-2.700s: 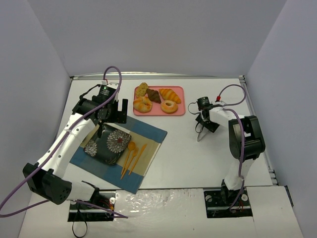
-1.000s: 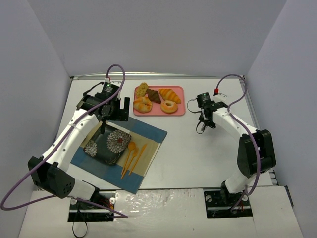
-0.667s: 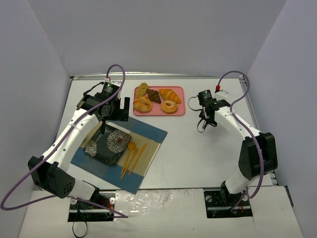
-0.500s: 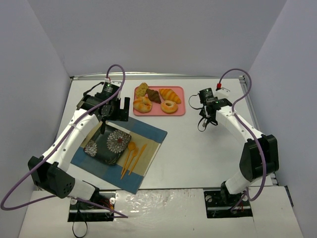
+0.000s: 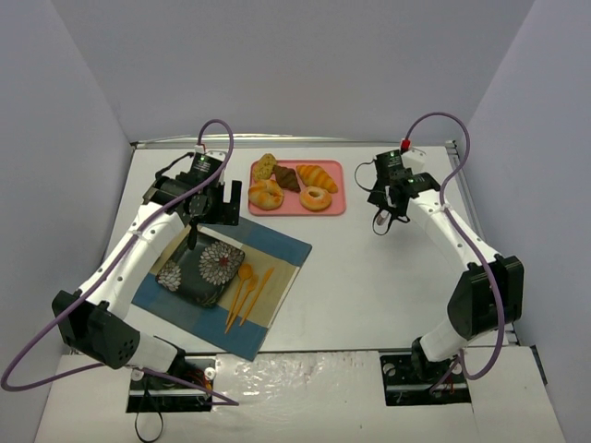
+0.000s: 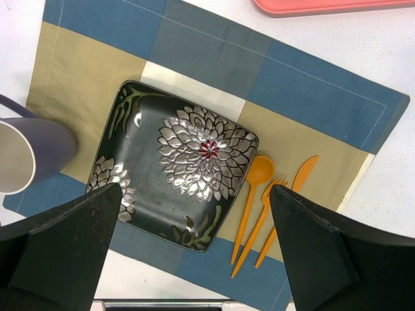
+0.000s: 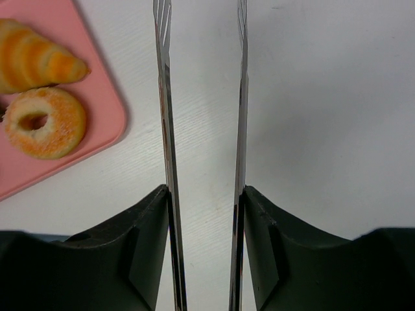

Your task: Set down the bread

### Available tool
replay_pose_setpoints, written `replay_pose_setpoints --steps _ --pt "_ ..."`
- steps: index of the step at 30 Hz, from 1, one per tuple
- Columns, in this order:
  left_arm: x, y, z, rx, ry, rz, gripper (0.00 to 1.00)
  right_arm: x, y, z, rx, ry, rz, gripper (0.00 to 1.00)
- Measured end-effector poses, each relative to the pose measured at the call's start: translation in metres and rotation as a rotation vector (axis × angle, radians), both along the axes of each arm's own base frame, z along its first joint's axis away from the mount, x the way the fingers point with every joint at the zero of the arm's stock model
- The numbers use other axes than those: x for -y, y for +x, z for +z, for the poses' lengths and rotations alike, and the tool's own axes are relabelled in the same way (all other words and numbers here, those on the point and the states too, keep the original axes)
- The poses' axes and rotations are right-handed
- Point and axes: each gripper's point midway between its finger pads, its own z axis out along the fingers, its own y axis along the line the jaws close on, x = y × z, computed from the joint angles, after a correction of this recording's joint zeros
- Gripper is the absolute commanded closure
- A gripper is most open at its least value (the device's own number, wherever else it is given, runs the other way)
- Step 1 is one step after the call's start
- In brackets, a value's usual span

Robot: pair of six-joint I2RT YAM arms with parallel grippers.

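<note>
We see the bread (image 5: 286, 177), a small chocolate-brown wedge, lying on a smooth pink rectangular tray (image 5: 297, 212) near the middle of the worktop's far edge. It sits between a golden ridged croissant (image 5: 318, 175) and a speckled roll (image 5: 266, 166). The right gripper (image 7: 204, 191) has its jaws clasped on thin metal tongs (image 7: 165, 97), whose tips stand apart beside the tray. The left gripper (image 6: 194, 188) has its jaws spread wide, holding nothing, above a glossy black floral plate (image 6: 149, 129).

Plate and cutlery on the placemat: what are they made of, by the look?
The plate looks like glazed ceramic: glossy dark surface with highlights over silvery flowers. The spoon, fork and knife look like plastic: uniform matte orange, though not certain.
</note>
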Motion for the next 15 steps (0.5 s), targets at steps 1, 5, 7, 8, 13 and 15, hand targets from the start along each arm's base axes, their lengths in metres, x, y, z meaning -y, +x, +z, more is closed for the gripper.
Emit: replay_pose_setpoints --steps 1,5,7,8,13,15 --pt "0.0 0.0 0.0 0.001 0.002 0.002 0.03 -0.005 0.001 0.003 0.002 0.014 0.025 0.57" --pt "-0.001 0.0 0.0 0.002 0.003 0.007 0.03 -0.025 0.009 0.021 0.032 0.057 0.121 0.57" --pt "-0.001 0.001 0.0 0.003 0.003 0.008 0.03 -0.035 0.01 0.028 0.039 0.084 0.169 0.57" --pt "-0.001 0.001 0.0 0.003 0.003 0.008 0.03 -0.04 0.01 0.03 0.04 0.098 0.191 0.57" --pt "-0.001 0.001 0.001 0.006 0.004 0.011 0.03 -0.067 0.011 0.037 0.032 0.175 0.306 0.57" --pt "-0.002 0.001 0.001 0.007 0.005 0.012 0.03 -0.077 0.012 0.036 0.021 0.198 0.344 0.57"
